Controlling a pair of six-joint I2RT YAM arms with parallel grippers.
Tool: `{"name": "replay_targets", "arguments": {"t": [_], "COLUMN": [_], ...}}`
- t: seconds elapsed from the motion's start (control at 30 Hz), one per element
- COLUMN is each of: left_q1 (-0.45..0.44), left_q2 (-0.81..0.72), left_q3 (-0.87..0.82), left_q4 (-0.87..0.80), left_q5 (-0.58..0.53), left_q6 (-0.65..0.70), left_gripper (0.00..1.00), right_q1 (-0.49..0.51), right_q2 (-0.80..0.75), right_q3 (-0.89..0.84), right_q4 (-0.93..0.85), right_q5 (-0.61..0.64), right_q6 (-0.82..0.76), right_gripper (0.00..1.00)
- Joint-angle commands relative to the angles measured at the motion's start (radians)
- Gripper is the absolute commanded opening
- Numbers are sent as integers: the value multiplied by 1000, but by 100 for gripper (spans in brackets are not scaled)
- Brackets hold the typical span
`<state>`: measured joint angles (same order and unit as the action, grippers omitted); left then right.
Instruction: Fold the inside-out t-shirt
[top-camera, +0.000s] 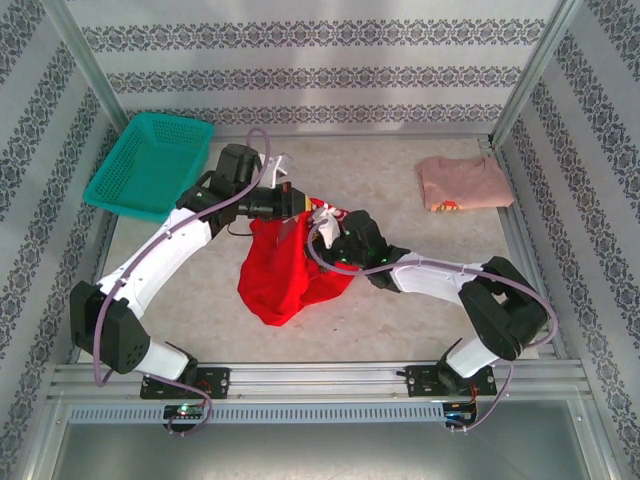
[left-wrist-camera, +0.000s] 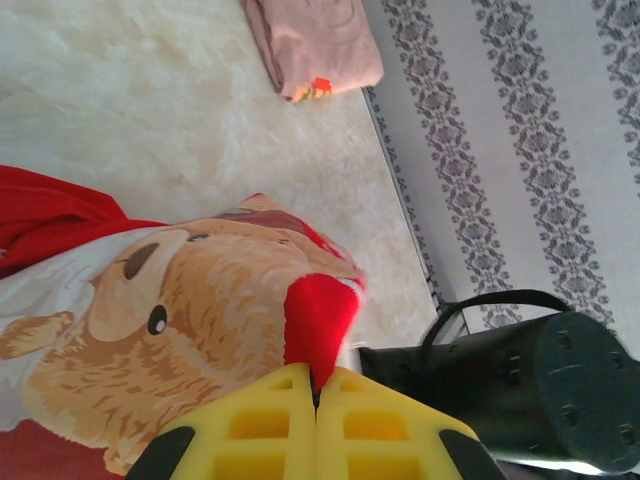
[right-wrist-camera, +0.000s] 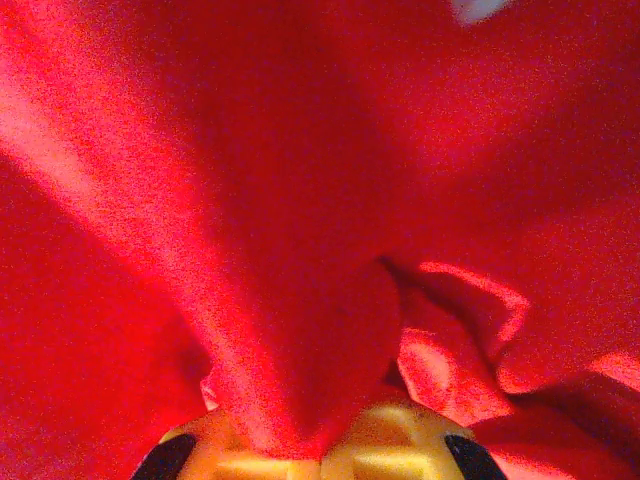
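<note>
My left hand (top-camera: 291, 204) is pinched shut on a fold of the bright red soft cloth t-shirt (top-camera: 283, 268), and my right hand (top-camera: 328, 232) is clamped on another bunch just beside it. Both grips sit near the frame's centre, lifting the top of the cloth while its lower end seems to rest on the beige worktop (top-camera: 400, 320). I judge that lets me spread it before folding. The teal plastic mesh basket (top-camera: 150, 165), upper left, leans against the wall with nothing visible inside — the folded pale pink shirt (top-camera: 463, 183) lies upper right, well apart.
</note>
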<state>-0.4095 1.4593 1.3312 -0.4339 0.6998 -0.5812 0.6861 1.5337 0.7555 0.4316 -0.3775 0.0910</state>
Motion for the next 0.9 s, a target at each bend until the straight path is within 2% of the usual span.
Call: {"name": "replay_targets", "arguments": {"t": [0.0, 0.13, 0.27, 0.33, 0.47, 0.57, 0.6, 0.63, 0.73, 0.8, 0.87], "left_q1": [67, 118, 124, 124, 119, 115, 112, 112, 109, 106, 67], "left_q2": [-37, -49, -44, -31, 45, 110, 86, 29, -255, -394, -428], "left_q3": [-17, -27, -20, -13, 37, 139, 128, 76, -161, -282, -343], "left_q4": [27, 27, 37, 27, 6, -152, -177, -156, 13, 120, 214], "left_q5": [-22, -73, -59, -81, -198, -404, -474, -506, -446, -239, -75], "left_q6": [-2, 4, 8, 25, 63, 127, 136, 138, 121, 121, 103], "left_gripper": [0, 0, 0, 0, 2, 27, 38, 44, 64, 72, 75], "right_q1": [-70, -115, -124, -122, -80, -32, -10, 10, 43, 43, 46], "right_q2": [-149, -352, -431, -451, -433, -386, -374, -364, -320, -284, -258], "right_q3": [-58, -127, -132, -70, 100, 191, 225, 253, 303, 318, 342], "right_q4": [112, 86, 45, 1, -79, -118, -170, -224, -303, -279, -277], "right_q5": [-117, -134, -104, -102, -49, 15, 62, 108, 171, 137, 106], "right_q6": [120, 219, 283, 326, 434, 530, 542, 539, 545, 584, 600], "right_gripper": [0, 0, 0, 0, 0, 0, 0, 0, 0, 0, 0]}}
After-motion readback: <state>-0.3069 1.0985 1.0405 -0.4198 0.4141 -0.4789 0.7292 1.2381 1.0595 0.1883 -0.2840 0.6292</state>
